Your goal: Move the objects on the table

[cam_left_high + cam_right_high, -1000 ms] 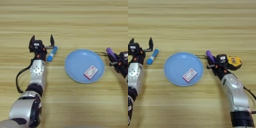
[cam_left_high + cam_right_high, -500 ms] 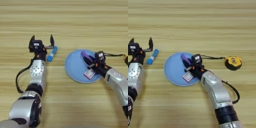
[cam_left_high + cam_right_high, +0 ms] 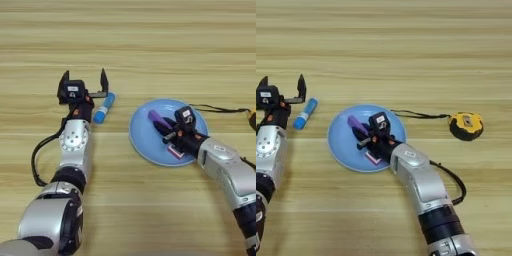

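Table (image 3: 150, 210): broad surface of light yellowish wood with horizontal grain stripes, filling both views and carrying everything listed here.

Left gripper (image 3: 84, 84): at the left side of the table, two black fingers spread wide apart and holding nothing. Silver forearm runs down to the lower left corner.

Blue tube (image 3: 104, 108): short cylinder, light blue body with a darker blue end, lying flat on the wood just right of the left gripper, tilted slightly from upright in the picture. Close to the right-hand finger; contact cannot be told.

Blue plate (image 3: 341, 142): round, pale blue, shallow rim, near the middle of the table between the two arms.

Purple stick (image 3: 356, 123): short, violet, held diagonally over the plate's upper part, its upper end pointing to the upper left. Its lower end sits at the fingertips of the right gripper.

Right gripper (image 3: 367, 138): over the plate, black fingers reaching in from the right beside the stick's lower end. They pinch the stick.

Small card (image 3: 374, 158): white with a red-pink edge, flat in the plate's lower part, partly covered by the right gripper.

Tape measure (image 3: 466, 125): round, yellow and black, on the wood well right of the plate. Black wrist cord (image 3: 418, 116) trails from it leftward toward the plate's rim.
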`<state>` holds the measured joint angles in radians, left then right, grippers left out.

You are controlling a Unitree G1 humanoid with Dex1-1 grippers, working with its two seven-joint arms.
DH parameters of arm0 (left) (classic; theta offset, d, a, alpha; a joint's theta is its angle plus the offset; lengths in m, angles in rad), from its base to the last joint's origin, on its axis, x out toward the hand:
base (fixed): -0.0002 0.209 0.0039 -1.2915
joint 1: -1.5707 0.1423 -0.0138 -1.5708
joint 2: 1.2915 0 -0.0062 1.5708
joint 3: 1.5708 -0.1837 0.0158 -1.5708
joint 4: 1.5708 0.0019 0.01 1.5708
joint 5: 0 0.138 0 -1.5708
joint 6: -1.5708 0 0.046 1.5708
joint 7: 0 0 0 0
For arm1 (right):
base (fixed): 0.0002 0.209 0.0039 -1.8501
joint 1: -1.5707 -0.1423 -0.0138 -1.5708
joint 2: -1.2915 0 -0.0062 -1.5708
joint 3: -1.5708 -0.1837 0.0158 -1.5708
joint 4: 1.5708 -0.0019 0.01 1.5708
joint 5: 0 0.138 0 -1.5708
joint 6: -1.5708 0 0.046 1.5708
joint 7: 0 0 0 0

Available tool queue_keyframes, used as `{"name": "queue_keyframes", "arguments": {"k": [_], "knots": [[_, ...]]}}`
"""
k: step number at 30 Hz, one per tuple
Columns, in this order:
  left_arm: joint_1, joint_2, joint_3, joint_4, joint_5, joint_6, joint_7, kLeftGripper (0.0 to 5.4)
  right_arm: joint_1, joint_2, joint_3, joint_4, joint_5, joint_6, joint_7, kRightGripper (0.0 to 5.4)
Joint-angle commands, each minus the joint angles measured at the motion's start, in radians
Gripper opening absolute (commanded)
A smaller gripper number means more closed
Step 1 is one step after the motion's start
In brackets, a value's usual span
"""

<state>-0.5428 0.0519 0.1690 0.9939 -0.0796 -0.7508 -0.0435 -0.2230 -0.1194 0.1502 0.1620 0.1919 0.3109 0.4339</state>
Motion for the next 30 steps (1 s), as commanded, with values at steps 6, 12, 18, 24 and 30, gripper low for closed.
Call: {"name": "queue_keyframes", "arguments": {"k": [6, 12, 18, 24, 30], "knots": [[-0.006, 0.002, -0.006, -0.003, 0.011, 0.0, 0.002, 5.4, -0.014, 0.006, -0.013, 0.005, -0.016, -0.043, -0.008, 2.2], [-0.006, 0.001, -0.008, -0.002, 0.012, 0.002, 0.003, 5.4, -0.006, 0.003, -0.012, -0.017, -0.014, -0.054, -0.001, 2.84], [-0.006, 0.001, -0.009, -0.002, 0.012, 0.002, 0.004, 5.4, -0.002, -0.001, -0.008, -0.024, -0.023, -0.063, -0.003, 3.46], [-0.007, 0.001, -0.012, 0.0, 0.012, 0.003, 0.006, 5.4, 0.015, -0.01, -0.01, -0.068, -0.039, -0.102, -0.01, 4.18], [-0.01, 0.0, -0.013, 0.004, 0.012, 0.003, 0.008, 5.4, 0.034, -0.041, -0.019, -0.122, -0.066, -0.119, -0.021, 4.74]]}}
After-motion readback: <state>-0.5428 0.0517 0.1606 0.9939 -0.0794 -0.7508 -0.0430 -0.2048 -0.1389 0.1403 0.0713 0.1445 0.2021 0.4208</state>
